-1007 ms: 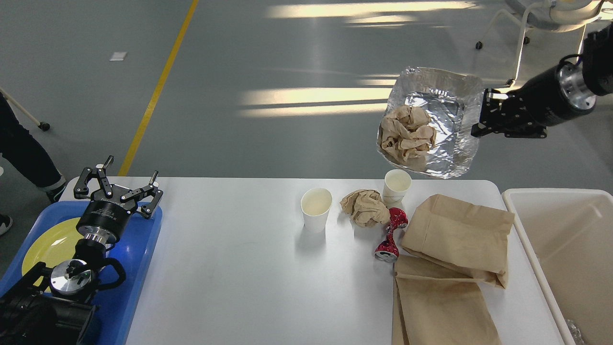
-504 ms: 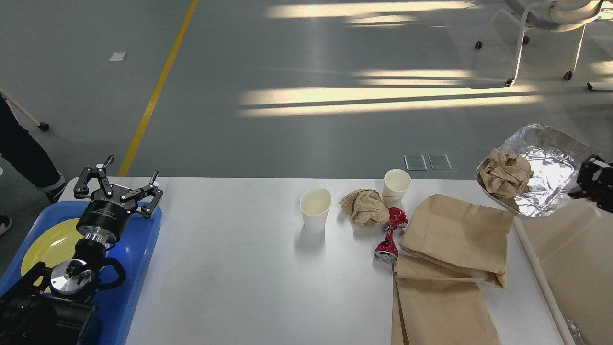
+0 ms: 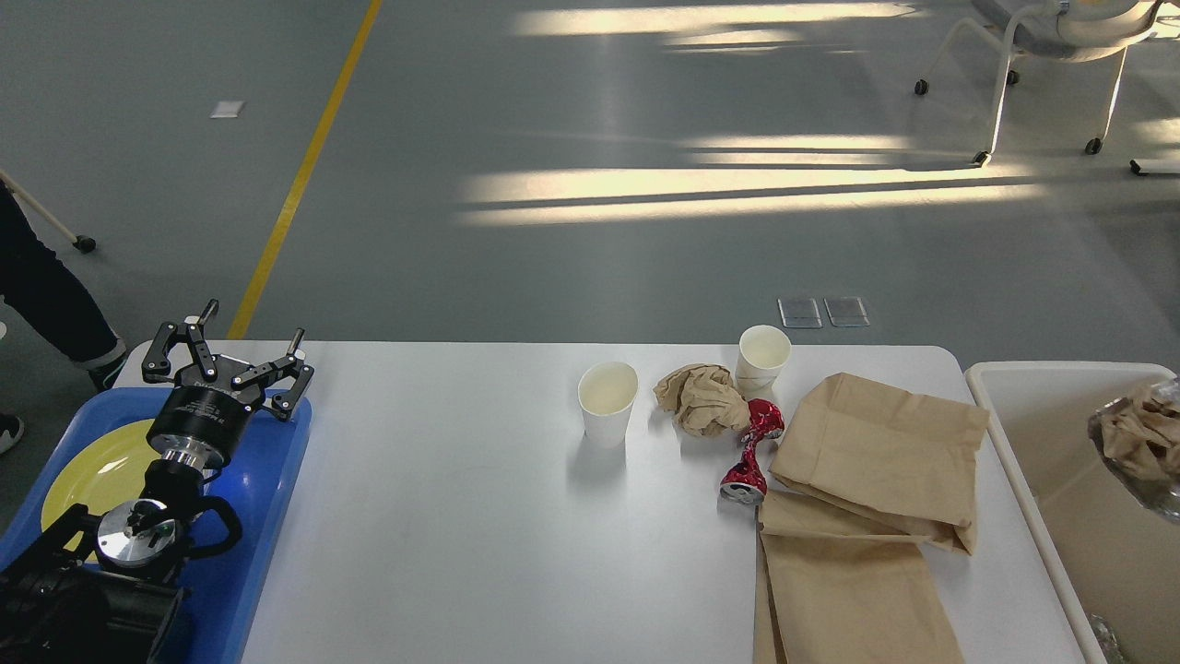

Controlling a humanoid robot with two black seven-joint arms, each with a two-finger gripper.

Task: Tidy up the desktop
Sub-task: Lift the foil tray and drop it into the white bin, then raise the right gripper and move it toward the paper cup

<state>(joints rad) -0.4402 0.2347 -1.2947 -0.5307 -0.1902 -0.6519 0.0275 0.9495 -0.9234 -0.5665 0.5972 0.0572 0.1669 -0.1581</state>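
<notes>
The white desktop [image 3: 442, 516] holds two white paper cups [image 3: 607, 401] [image 3: 764, 355], a crumpled brown paper ball [image 3: 702, 398], a crushed red can [image 3: 751, 452] and two flat brown paper bags [image 3: 880, 452] [image 3: 848, 599]. A foil tray holding crumpled brown paper [image 3: 1143, 443] shows at the right edge, over the white bin [image 3: 1032, 480]. My left gripper [image 3: 226, 355] is open and empty above the blue tray [image 3: 267, 516]. My right gripper is out of view.
A yellow plate [image 3: 97, 470] lies in the blue tray at the left. A person's leg [image 3: 46, 295] stands at the far left. A wheeled chair [image 3: 1051, 55] stands on the floor at the back right.
The foil tray with crumpled paper has moved right and down, from above the table's back edge to over the white bin. The right arm has left the view. The left arm has not moved.
</notes>
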